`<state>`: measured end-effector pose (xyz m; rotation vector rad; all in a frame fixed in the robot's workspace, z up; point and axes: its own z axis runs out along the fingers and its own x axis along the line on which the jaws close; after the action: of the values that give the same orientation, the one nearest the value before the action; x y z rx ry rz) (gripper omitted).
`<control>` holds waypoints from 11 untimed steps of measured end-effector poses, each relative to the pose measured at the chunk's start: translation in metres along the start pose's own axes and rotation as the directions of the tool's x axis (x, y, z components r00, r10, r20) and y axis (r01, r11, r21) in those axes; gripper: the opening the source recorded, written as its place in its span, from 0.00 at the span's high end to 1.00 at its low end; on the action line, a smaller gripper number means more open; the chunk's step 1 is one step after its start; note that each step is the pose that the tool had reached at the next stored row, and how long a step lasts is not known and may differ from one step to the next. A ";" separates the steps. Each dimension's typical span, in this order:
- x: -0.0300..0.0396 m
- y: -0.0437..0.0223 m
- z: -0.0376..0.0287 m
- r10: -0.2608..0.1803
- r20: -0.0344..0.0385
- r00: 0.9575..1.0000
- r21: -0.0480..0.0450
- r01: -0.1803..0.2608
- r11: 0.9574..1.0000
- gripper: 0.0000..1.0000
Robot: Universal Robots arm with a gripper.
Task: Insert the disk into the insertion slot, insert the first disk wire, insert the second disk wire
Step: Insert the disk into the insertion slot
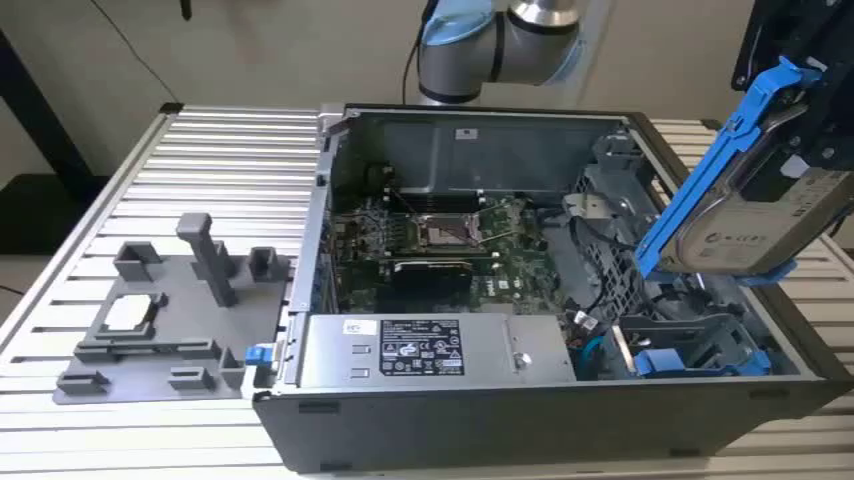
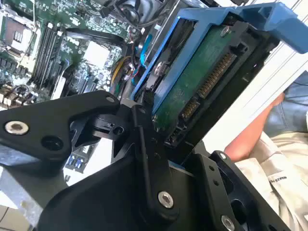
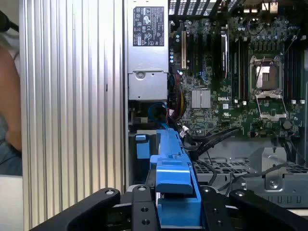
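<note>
My gripper (image 1: pixel 797 140) is shut on the disk (image 1: pixel 747 215), a silver drive in a bright blue carrier. It holds the disk tilted steeply in the air over the open computer case, at the exterior view's right. Below it lies the insertion slot (image 1: pixel 683 345) in the grey drive cage, apart from the disk. In the second wrist view the disk's (image 2: pixel 202 72) green circuit side and connector face the camera, with black fingers (image 2: pixel 144 139) clamped on its edge. The first wrist view looks along the blue carrier (image 3: pixel 173 178) between the fingers (image 3: pixel 140 211). Blue cables (image 1: pixel 589 346) lie loose beside the cage.
The case holds a green motherboard (image 1: pixel 447 240) and a grey power-supply box (image 1: pixel 414 350). A grey fixture plate (image 1: pixel 160 320) sits on the ribbed metal table (image 1: pixel 214 160) at the exterior view's left. A person's arm (image 2: pixel 260 144) is close to the table's edge.
</note>
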<state>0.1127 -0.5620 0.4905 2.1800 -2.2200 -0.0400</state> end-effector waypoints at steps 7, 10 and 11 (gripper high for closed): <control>0.0000 0.0000 0.0000 0.000 0.000 1.000 0.000 0.000 1.000 0.67; 0.0000 0.0000 0.0000 0.000 0.000 1.000 0.000 0.000 1.000 0.67; 0.0000 0.0000 0.0000 0.000 0.000 1.000 0.000 0.000 1.000 0.67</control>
<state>0.1127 -0.5620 0.4905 2.1800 -2.2200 -0.0401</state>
